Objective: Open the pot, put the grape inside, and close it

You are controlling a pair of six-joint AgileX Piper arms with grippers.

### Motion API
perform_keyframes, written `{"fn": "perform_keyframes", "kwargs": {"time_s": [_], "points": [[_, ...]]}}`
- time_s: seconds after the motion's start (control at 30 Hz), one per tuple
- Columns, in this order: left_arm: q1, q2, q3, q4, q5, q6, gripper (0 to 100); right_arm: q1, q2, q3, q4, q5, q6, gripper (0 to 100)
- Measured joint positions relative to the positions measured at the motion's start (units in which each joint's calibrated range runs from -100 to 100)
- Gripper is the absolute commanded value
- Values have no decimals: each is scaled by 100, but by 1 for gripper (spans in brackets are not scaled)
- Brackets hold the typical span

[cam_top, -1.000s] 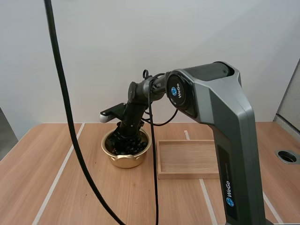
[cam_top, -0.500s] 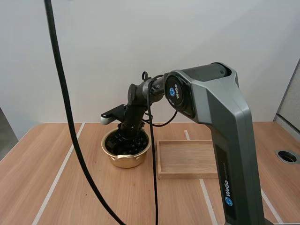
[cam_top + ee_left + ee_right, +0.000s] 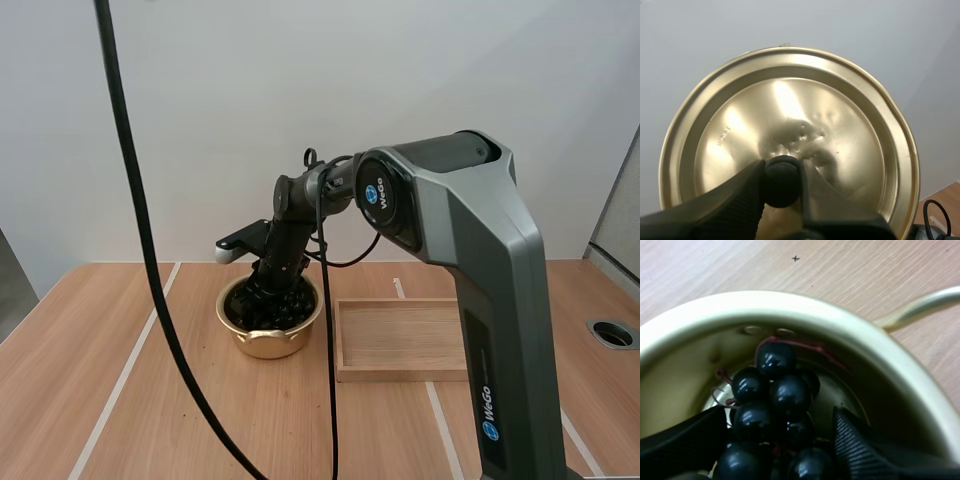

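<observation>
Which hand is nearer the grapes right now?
Right. The right hand is down in the pot, fingers on either side of the grapes. The left hand holds the lid by its knob, away from the pot.

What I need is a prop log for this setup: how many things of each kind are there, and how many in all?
pot: 1
lid: 1
bunch of grapes: 1
wooden tray: 1
Total: 4
</observation>
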Motion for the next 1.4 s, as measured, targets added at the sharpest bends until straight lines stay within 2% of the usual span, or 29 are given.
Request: {"fn": "perform_keyframes", "kwargs": {"time_s": [0.47, 1.13, 1.4], "points": [[0, 0, 0, 0, 0, 0, 0, 181, -203, 41, -197, 95, 10, 100], [0, 0, 0, 0, 109, 0, 0, 220, -1230, 66, -428, 132, 75, 100], [0, 0, 0, 0, 124, 0, 0, 220, -1717, 66, -451, -241, 192, 100]]}}
